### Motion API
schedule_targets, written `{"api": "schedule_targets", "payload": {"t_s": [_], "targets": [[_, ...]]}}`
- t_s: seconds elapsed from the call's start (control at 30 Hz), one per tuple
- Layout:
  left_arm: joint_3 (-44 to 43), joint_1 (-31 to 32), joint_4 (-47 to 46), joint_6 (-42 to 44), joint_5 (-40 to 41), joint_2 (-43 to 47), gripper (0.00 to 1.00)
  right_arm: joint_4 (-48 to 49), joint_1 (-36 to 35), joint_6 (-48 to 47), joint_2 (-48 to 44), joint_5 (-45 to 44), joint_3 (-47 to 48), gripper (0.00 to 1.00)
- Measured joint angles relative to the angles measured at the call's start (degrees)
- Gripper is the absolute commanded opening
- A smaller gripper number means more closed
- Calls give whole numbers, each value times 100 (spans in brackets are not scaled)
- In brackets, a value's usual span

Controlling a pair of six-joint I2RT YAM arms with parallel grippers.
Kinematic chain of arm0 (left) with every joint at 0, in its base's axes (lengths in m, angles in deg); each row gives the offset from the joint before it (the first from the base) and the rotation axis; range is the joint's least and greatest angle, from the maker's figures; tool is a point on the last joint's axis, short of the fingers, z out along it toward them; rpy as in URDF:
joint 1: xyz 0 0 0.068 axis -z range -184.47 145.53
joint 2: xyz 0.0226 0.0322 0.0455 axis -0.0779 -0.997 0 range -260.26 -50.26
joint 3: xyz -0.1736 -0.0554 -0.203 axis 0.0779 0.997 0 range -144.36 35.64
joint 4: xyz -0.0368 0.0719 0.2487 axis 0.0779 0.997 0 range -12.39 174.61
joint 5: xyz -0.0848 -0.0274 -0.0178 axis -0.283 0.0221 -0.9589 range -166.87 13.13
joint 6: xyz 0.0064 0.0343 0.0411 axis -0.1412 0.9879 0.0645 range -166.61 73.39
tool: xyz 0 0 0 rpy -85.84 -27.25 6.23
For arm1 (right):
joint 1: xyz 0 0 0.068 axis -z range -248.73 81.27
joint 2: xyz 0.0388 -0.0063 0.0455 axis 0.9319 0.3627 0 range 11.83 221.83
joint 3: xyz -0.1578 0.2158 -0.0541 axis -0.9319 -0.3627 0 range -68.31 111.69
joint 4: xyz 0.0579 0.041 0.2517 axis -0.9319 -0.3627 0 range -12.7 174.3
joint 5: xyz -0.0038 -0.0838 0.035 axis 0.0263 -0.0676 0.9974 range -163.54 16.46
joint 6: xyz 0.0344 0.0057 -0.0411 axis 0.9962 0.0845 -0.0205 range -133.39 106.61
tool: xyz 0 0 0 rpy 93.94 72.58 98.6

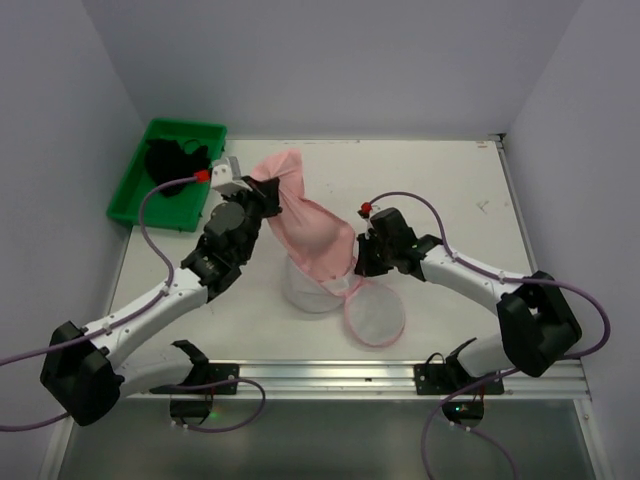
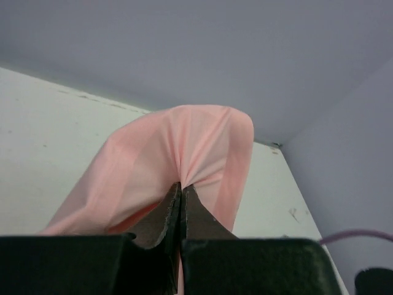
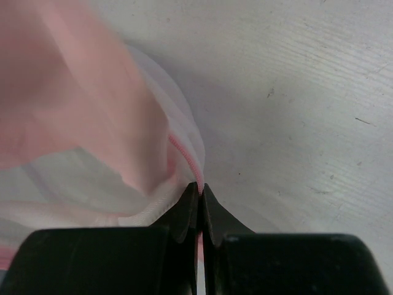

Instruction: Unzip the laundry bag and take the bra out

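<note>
The white mesh laundry bag (image 1: pixel 310 290) stands open at the table's middle, its round pink-trimmed lid (image 1: pixel 375 317) flopped flat to the right. A pale pink bra (image 1: pixel 305 225) stretches up and left out of the bag. My left gripper (image 1: pixel 262 188) is shut on the bra's upper end; in the left wrist view the pink cloth (image 2: pixel 184 153) bunches at the closed fingertips (image 2: pixel 181 186). My right gripper (image 1: pixel 360 262) is shut on the bag's pink zipper trim (image 3: pixel 187 161), with the mesh wall (image 3: pixel 92 190) to its left.
A green plastic tray (image 1: pixel 150 178) with dark clothing (image 1: pixel 175 160) sits at the back left, close behind my left gripper. Grey walls close the table on the left, back and right. A metal rail (image 1: pixel 400 375) runs along the near edge.
</note>
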Motion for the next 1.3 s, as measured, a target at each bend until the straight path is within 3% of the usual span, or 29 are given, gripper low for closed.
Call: {"api": "schedule_targets", "payload": {"t_s": [0.2,0.4,0.53,0.87,1.13,1.3], "targets": [[-1320,-1340,651,50,433,-118,0,50,0,2,-7,2,0,0],[-3088,-2686,1193,564,369,-485,0,83,0,-2,-7,109,0,0],[-3672,-3414,1325,1016,350,-879,0,98,0,-17,-7,175,0,0],[-4433,-4795,1495,2111,369,-2492,0,107,0,-87,-7,413,0,0],[-4487,-5128,1257,2776,442,-3206,0,127,2,-127,-7,649,0,0],[-4070,-5132,1021,2719,332,-3421,0,155,2,-125,31,772,9,0]]}}
